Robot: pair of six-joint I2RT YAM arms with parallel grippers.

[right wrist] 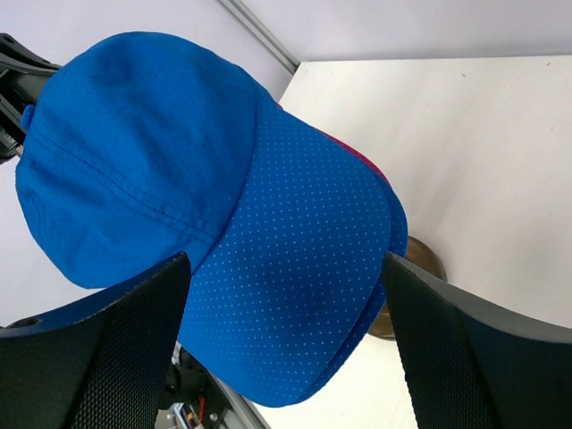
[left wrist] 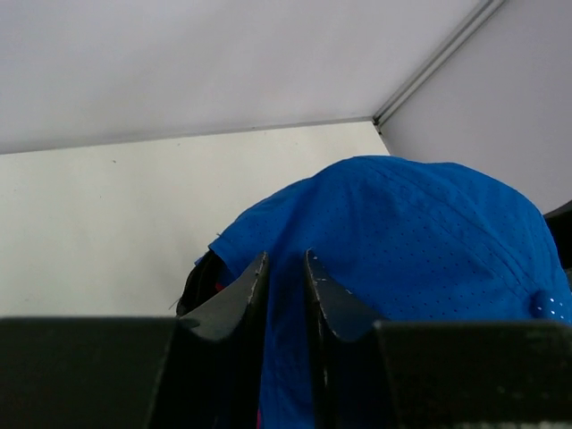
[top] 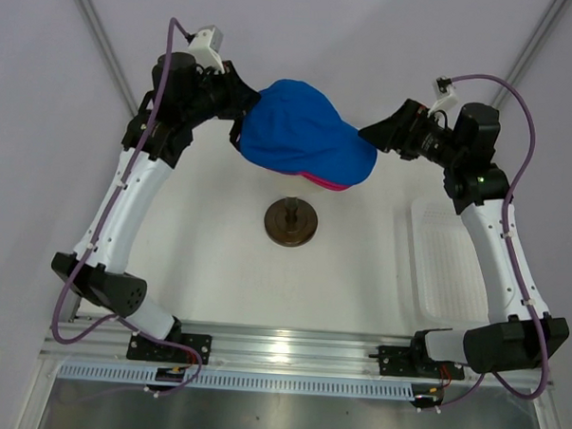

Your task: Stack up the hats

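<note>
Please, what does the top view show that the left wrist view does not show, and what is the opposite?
Only the top view: the dark stand and the clear tray at the right on the table. Only the left wrist view: the left fingers up close, narrow around a fold of the blue cap. Both: the blue cap and the white table.

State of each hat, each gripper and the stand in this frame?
Royal blue fabric baseball cap: top of the stack, pinched at its back.
Magenta-pink fabric cap: under the blue one, only an edge showing.
Left gripper: shut on the blue cap's back fabric.
Right gripper: open, fingers either side of the brim.
Dark round stand: upright, nothing on it.
</note>
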